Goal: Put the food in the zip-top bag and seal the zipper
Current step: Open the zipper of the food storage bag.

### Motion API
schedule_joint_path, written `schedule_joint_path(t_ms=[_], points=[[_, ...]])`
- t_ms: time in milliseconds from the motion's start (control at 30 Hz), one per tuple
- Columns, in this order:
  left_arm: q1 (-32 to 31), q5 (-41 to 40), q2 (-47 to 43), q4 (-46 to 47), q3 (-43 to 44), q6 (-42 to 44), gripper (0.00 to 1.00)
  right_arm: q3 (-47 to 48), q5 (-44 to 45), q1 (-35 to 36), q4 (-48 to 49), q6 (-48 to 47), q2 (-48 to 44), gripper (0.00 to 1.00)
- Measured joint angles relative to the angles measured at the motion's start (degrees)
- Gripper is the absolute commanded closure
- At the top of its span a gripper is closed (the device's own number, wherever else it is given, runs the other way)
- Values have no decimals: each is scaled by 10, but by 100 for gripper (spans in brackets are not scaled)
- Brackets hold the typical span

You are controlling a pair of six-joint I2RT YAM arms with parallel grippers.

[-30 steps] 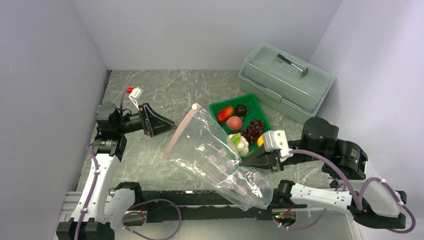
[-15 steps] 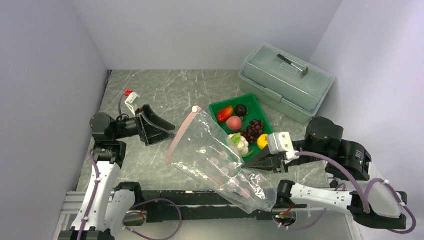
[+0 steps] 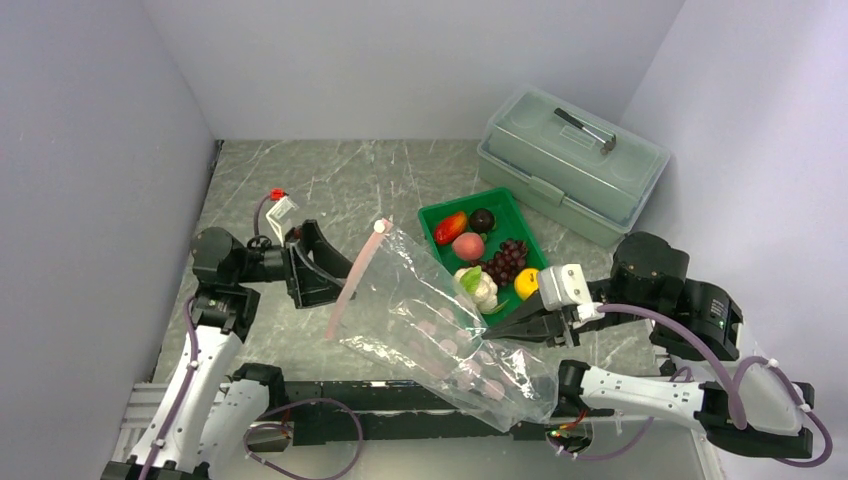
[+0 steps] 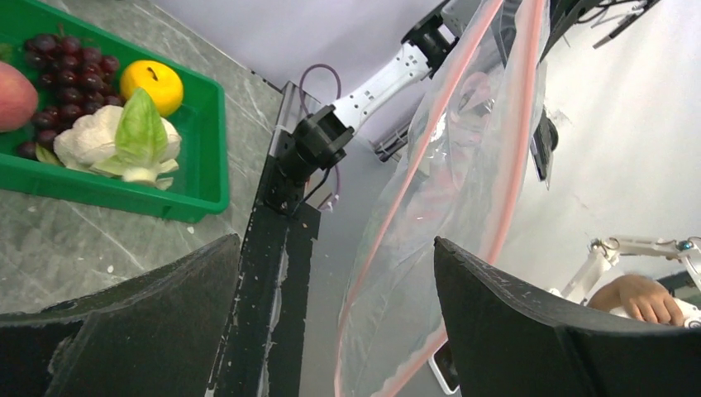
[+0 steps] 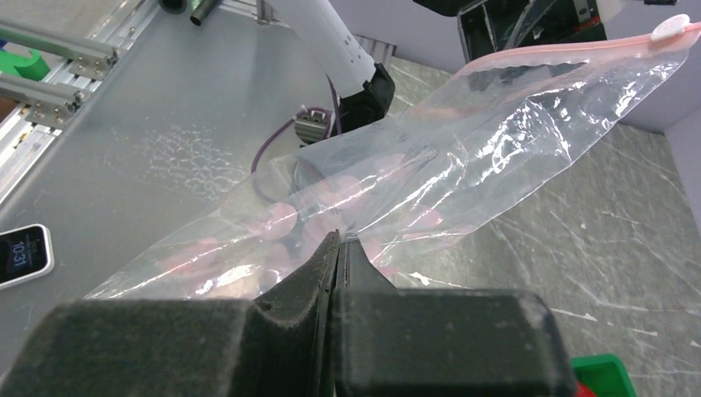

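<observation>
The clear zip-top bag (image 3: 430, 320) hangs lifted over the table, and my right gripper (image 3: 500, 338) is shut on its lower side edge (image 5: 340, 240). The pink zipper (image 3: 352, 280) runs along the mouth, facing left, with a white slider (image 3: 378, 228) at its far end. My left gripper (image 3: 340, 280) stands open just left of the mouth; in its wrist view the gripper (image 4: 337, 241) frames the zipper (image 4: 397, 207) without touching it. The food lies in the green tray (image 3: 432, 212): red-orange fruit (image 3: 450, 227), purple ball (image 3: 482, 220), peach (image 3: 467, 246), grapes (image 3: 508, 258), yellow-orange fruit (image 3: 526, 283), white-and-green vegetable (image 3: 480, 287).
A pale green lidded box (image 3: 575, 165) stands behind the tray at the back right. Walls close in the left, back and right sides. A black rail (image 3: 380, 395) runs along the near edge under the bag. A phone (image 5: 23, 252) lies on the bench beyond it.
My left gripper has swung nearer, closing in on the bag's mouth. The right gripper has stayed almost still, holding the bag, whose mouth has tipped a little.
</observation>
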Motion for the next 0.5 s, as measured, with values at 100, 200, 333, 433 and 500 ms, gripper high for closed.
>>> schedule_joint_path(t_ms=[100, 200, 333, 433, 500], points=[[-14, 3, -2, -19, 0, 17, 10, 0, -5, 0, 7, 0, 5, 100], [-21, 5, -1, -16, 0, 15, 12, 0, -12, 0, 14, 0, 12, 100], [-25, 12, -1, 17, -2, -1, 18, 0, -17, 0, 25, 0, 19, 100], [-28, 14, -1, 34, -5, -9, 23, 0, -18, 0, 33, 0, 21, 100], [-32, 17, -1, 35, -6, -10, 25, 0, -19, 0, 38, 0, 23, 100]])
